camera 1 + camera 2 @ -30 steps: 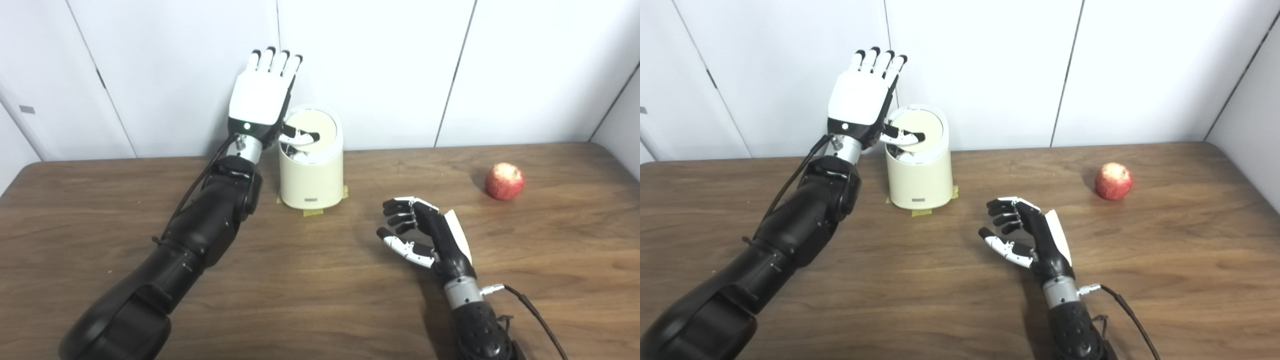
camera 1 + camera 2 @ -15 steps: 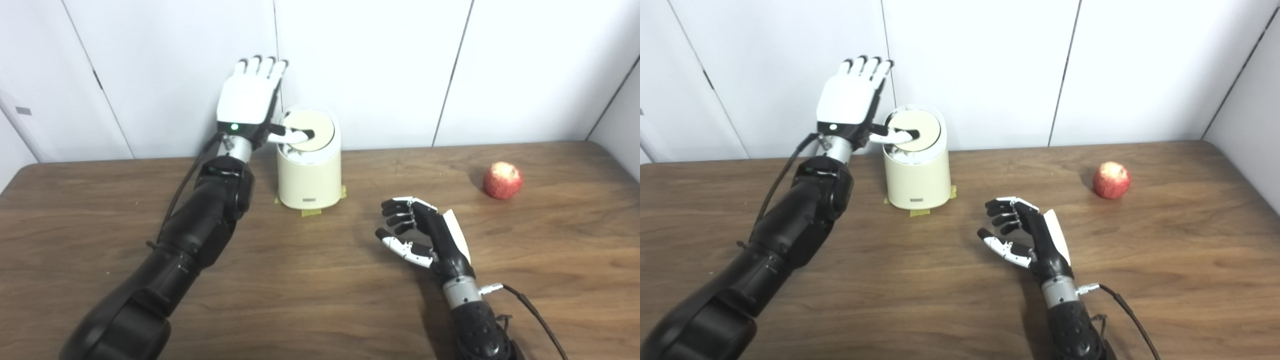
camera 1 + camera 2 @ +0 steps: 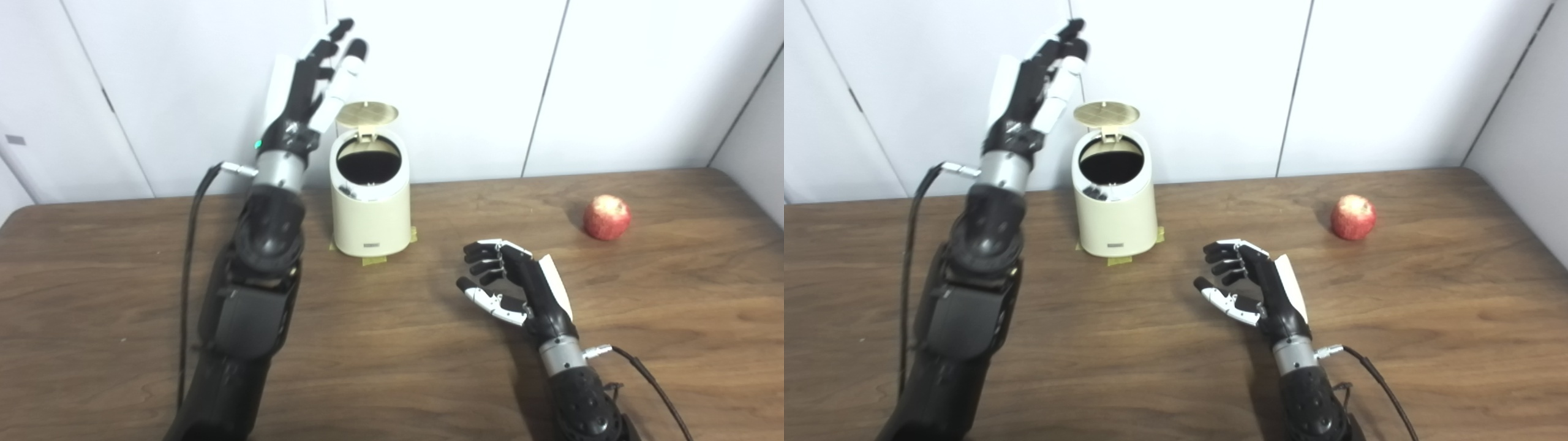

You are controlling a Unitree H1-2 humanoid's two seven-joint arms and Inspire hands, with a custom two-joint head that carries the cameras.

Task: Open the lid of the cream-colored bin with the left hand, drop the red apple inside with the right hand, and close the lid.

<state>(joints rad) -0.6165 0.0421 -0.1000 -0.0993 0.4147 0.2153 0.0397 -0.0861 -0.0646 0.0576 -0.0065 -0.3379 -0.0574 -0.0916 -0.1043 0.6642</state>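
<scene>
The cream-colored bin (image 3: 369, 211) stands at the back of the table near the wall. Its round lid (image 3: 366, 113) is flipped up behind a dark, open mouth. My left hand (image 3: 309, 92) is raised just left of the bin, open, fingers pointing up, clear of the lid. The red apple (image 3: 606, 217) lies on the table at the far right. My right hand (image 3: 511, 285) rests low over the middle of the table, open with fingers loosely curled and nothing in it, well short of the apple.
The wooden table (image 3: 398, 367) stretches wide in front. White wall panels (image 3: 612, 79) rise right behind the bin. Yellow tape (image 3: 375, 260) marks the bin's base. A cable (image 3: 649, 380) trails from my right wrist.
The lid, which had been pressed by my left thumb, has sprung up and the bin now stands open. My left hand has turned and lifted off it. The camera shifted a little.
</scene>
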